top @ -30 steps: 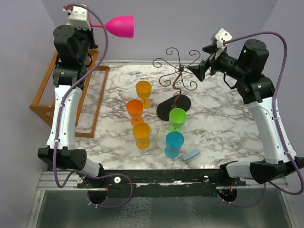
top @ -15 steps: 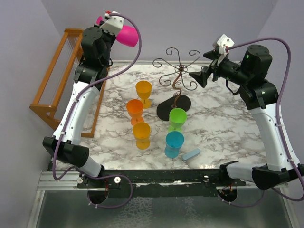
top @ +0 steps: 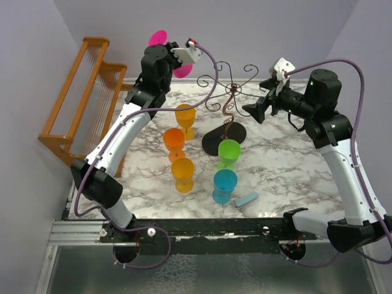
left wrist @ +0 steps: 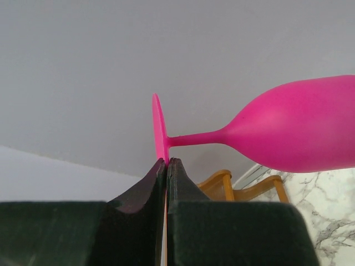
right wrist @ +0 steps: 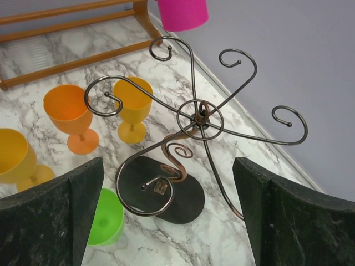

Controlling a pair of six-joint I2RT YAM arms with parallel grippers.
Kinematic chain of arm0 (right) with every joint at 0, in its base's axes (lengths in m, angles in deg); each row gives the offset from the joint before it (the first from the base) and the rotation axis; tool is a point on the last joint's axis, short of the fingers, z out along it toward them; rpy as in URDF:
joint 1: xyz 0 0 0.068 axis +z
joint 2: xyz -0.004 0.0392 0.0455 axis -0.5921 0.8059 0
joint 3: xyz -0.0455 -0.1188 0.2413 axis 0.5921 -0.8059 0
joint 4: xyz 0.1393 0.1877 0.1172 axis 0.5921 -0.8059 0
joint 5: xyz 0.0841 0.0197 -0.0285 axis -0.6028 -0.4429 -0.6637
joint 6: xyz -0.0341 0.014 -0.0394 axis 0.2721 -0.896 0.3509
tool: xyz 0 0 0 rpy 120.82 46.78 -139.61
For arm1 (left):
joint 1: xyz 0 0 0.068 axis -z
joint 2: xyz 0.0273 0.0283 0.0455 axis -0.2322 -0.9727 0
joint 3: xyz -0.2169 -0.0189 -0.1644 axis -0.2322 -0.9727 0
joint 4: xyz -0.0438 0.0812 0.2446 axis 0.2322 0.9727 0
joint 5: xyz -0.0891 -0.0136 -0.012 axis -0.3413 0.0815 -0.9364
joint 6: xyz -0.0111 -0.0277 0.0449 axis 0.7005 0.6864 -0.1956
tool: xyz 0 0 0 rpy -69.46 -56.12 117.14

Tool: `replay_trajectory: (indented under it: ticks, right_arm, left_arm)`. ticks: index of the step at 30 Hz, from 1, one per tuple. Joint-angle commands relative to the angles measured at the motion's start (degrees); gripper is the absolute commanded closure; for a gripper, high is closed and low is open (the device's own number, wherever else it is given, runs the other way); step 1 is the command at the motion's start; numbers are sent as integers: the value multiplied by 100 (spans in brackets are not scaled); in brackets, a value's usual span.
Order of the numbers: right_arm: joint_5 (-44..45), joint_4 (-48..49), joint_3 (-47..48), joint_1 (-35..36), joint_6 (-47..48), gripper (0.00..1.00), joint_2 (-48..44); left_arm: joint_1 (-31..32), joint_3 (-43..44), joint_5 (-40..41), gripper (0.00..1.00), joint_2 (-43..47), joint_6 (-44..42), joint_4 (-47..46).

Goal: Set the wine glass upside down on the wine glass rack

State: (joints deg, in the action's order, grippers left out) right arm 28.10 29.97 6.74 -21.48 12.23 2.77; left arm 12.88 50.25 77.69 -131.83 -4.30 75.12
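Note:
My left gripper (top: 164,54) is shut on the rim of the foot of a pink wine glass (top: 182,70), held high at the back, just left of the wine glass rack's arms. In the left wrist view my fingertips (left wrist: 166,162) pinch the foot and the stem and bowl (left wrist: 299,130) stretch to the right. The wine glass rack (top: 228,101), thin dark wire with curled arms, stands on a black oval base (top: 224,139). My right gripper (top: 252,110) is open and empty, just right of the rack. Its view looks down on the rack hub (right wrist: 199,117), with the pink bowl (right wrist: 182,12) mouth-down beyond.
Several plastic glasses stand upright in front of the rack: yellow (top: 185,116), orange (top: 174,141), yellow-orange (top: 182,171), green (top: 229,152) and blue (top: 225,184). A light blue piece (top: 247,198) lies near the front. An orange-brown wooden rack (top: 79,92) stands at the left edge.
My left arm has swung right from the far left, carrying the pink glass over to the rack's left side and turning it. My right gripper has shifted only slightly and stays open.

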Motion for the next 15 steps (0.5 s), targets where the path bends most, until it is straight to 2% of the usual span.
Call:
replay_trajectory:
  ticks: [1, 5, 15]
  right_arm:
    - [23, 476, -347, 2, -384, 0, -138]
    - [501, 687, -457, 2, -584, 0, -156]
    - [1604, 867, -507, 2, -703, 0, -254]
  left_arm:
    - [284, 4, -31, 100, -196, -910, -220]
    - [499, 81, -157, 100, -344, -1051, -27]
    - [821, 693, -1151, 100, -750, -1051, 1211]
